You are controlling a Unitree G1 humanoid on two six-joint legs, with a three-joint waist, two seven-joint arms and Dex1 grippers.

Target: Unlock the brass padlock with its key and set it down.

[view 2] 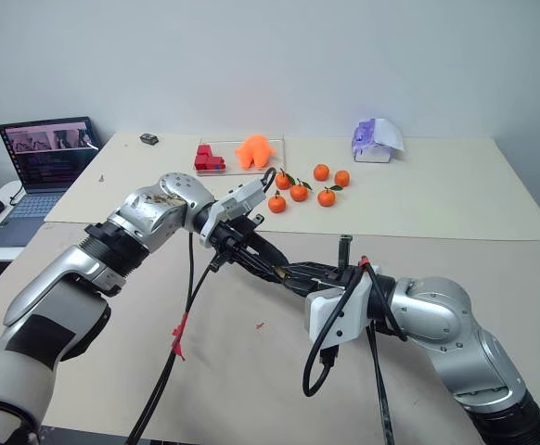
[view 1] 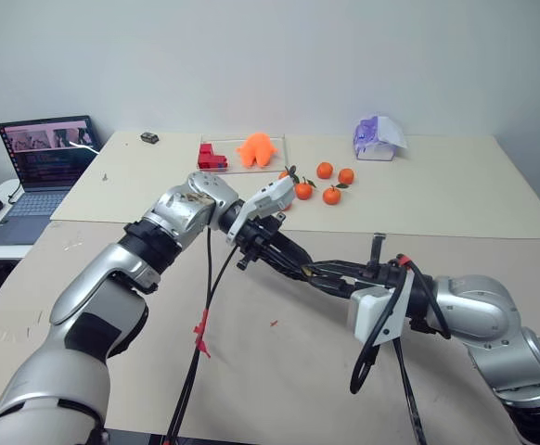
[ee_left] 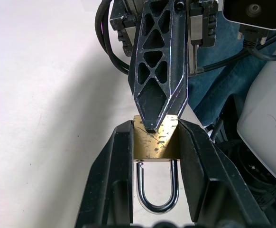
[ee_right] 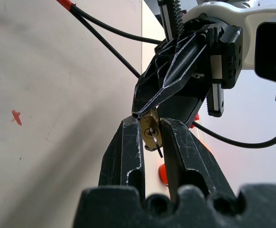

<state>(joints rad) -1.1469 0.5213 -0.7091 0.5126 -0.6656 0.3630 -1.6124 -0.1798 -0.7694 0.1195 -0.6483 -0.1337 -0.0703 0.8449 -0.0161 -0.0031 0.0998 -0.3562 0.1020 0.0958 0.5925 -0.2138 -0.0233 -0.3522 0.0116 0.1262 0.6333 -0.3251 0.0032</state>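
My left gripper [ee_left: 154, 129] is shut on the brass padlock [ee_left: 153, 142]. Its two fingers clamp the golden body from both sides, and the silvery shackle [ee_left: 157, 192] curves back toward the wrist. Both grippers meet in mid-air above the table [view 1: 298, 267]. My right gripper [ee_right: 150, 126] faces the left one and its fingers have closed in on the padlock's keyhole end. The thin silvery key [ee_right: 158, 149] sticks out of the lock [ee_right: 150, 133] between them. One right finger [ee_left: 159, 71] rests its tip on the lock's bottom face.
Several oranges [view 1: 324, 171], red blocks [view 1: 212, 157], an orange toy [view 1: 258, 148] and a purple-white object [view 1: 378, 137] lie at the back of the table. A laptop [view 1: 47, 158] stands far left. Black cables [view 1: 196, 362] with red tape hang below the arms.
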